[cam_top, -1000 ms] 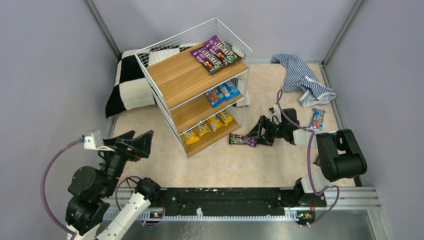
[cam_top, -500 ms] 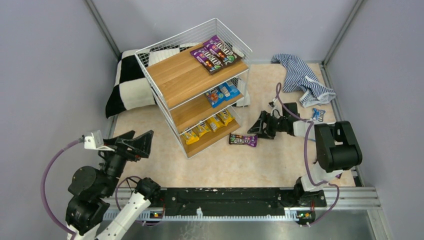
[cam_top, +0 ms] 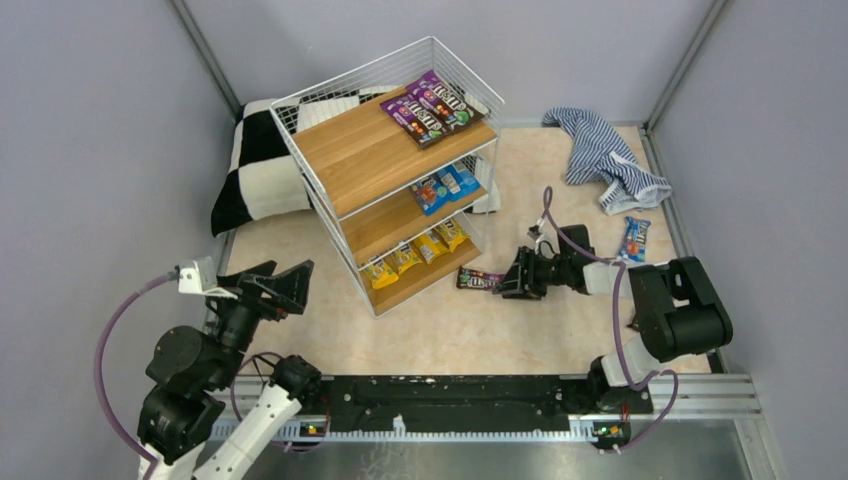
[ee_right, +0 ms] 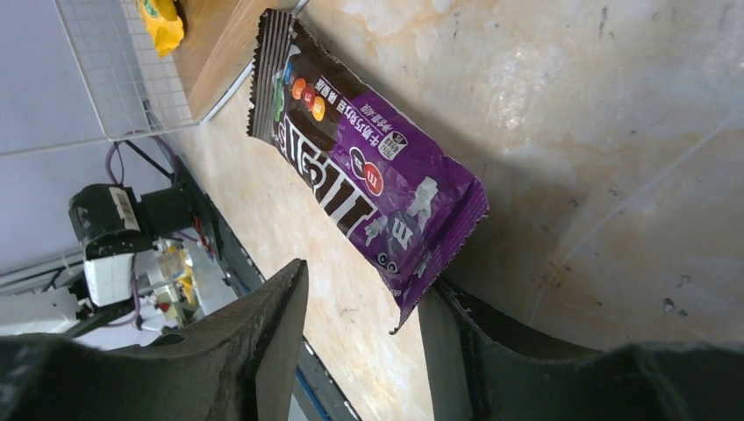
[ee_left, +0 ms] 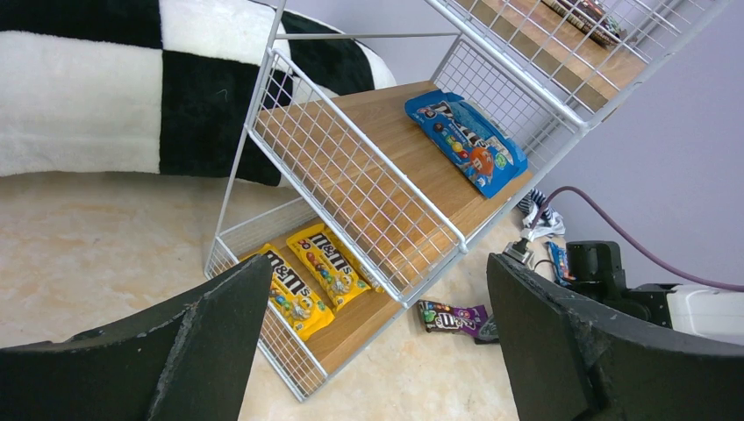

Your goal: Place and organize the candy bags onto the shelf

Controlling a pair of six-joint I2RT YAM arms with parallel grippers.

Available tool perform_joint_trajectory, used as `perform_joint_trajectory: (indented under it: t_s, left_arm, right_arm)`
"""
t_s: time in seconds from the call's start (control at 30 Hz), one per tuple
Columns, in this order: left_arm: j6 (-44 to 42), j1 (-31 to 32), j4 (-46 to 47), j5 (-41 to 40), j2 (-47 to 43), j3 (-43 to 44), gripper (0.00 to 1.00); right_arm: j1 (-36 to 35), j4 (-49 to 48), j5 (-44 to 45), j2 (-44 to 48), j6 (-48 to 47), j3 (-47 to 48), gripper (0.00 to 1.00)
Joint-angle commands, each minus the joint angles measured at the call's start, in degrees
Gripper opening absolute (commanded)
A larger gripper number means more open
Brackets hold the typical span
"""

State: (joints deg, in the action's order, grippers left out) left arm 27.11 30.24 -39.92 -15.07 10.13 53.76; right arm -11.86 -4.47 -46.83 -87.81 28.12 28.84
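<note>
Stocking the white wire-and-wood shelf (cam_top: 370,150) nears completion: left fingers (ee_left: 211,342) released, right fingers (ee_right: 250,351) closing astride a glossy purple packet (ee_right: 368,184), blue packet (cam_top: 634,238) pending.

The left arm (cam_top: 185,360) is folded over its base with the elbow bent and the wrist raised. It carries the left tool (cam_top: 283,282) high, pointing forward and slightly to the right, and the jaws stand wide apart. The right arm (cam_top: 680,310) bends sharply at the elbow and reaches out to its own left with the forearm nearly level. The right tool (cam_top: 512,283) sits low, pointing leftward, with its jaws parted by a narrow gap.
</note>
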Motion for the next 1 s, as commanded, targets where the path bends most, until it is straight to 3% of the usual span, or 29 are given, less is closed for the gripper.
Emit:
perform_joint_trajectory:
  t_s: [0.0, 0.2, 0.43, 0.83, 0.97]
  left_arm:
    - [-0.8, 0.29, 1.8, 0.18, 0.75, 1.12, 0.98]
    - [-1.11, 0.35, -0.14, -0.9, 0.44, 2.6, 0.98]
    - [-0.75, 0.28, 1.38, 0.33, 0.61, 1.48, 0.98]
    - [-0.5, 0.28, 2.65, 0.71, 0.54, 0.58, 0.98]
    - [-0.24, 0.34, 2.99, 1.58, 1.19, 0.6, 0.98]
  right_arm:
    - [1.27, 1.22, 3.96, -1.83, 0.34, 1.39, 0.5]
    - [4.25, 4.29, 5.35, -3.51, -1.26, 3.73, 0.57]
    - [4.3, 4.29, 4.56, -7.46, -2.67, 7.81, 0.54]
    - [4.22, -7.38, -5.54, -5.82, 5.54, -1.42, 0.08]
    - [4.21, -7.32, -6.44, -0.15, 8.58, -4.2, 0.0]
